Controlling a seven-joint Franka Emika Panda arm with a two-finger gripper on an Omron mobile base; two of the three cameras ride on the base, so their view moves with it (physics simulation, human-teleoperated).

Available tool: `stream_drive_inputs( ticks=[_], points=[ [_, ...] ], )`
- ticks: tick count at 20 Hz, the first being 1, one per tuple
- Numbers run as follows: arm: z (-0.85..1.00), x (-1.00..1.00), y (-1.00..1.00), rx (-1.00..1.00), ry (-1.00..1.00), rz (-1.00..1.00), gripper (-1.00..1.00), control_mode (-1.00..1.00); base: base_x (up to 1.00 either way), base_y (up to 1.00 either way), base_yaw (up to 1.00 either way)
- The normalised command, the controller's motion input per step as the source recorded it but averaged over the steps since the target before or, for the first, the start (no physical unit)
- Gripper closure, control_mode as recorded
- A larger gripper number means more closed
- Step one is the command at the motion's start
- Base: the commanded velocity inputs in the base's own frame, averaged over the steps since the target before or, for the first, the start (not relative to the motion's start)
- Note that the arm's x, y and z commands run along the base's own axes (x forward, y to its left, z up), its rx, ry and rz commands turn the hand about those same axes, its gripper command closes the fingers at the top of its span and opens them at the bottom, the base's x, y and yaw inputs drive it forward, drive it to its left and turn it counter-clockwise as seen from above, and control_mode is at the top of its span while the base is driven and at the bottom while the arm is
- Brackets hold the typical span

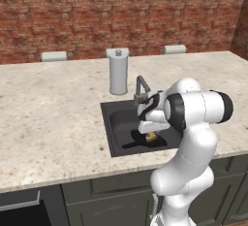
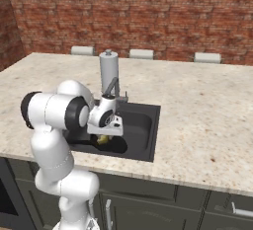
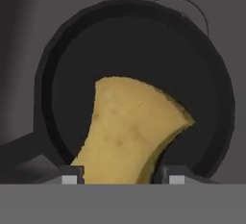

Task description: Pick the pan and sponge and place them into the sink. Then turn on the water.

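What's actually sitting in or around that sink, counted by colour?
Black: 1, round flat frying pan lying in the dark sink basin
Yellow: 1, small notched sponge between the gripper fingertips
Grey: 2, angular faucet, tall cylindrical paper-towel holder
Total: 4

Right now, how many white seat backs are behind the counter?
3. One seat back sits left behind the paper-towel holder, one seat back just right of it, one seat back farther right. None seems hidden.

base views flank sink (image 1: 116,123); hand close.
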Motion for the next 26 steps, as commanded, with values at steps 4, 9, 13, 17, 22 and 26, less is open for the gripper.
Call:
stream_drive_inputs(
  ticks=[4,9,13,17,22,26],
  points=[
    [0.34,-0.23,-0.01,0.0,-0.06,0.0,-1.0,-1.0,0.0,0.0,0.0],
    [0.84,-0.52,-0.03,0.0,-0.08,0.0,-1.0,-1.0,0.0,0.0,0.0],
    [0.92,-0.67,-0.25,0.0,-0.01,-0.03,-1.0,-1.0,0.0,0.0,0.0],
    [0.56,-0.47,-0.69,0.01,0.01,-0.09,-1.0,-1.0,0.0,0.0,0.0],
    [0.11,-0.23,-0.44,0.04,0.12,-0.04,-1.0,-1.0,0.0,0.0,0.0],
    [0.21,0.04,0.0,0.09,0.12,-0.08,-1.0,-1.0,0.0,0.0,0.0]
  ],
)
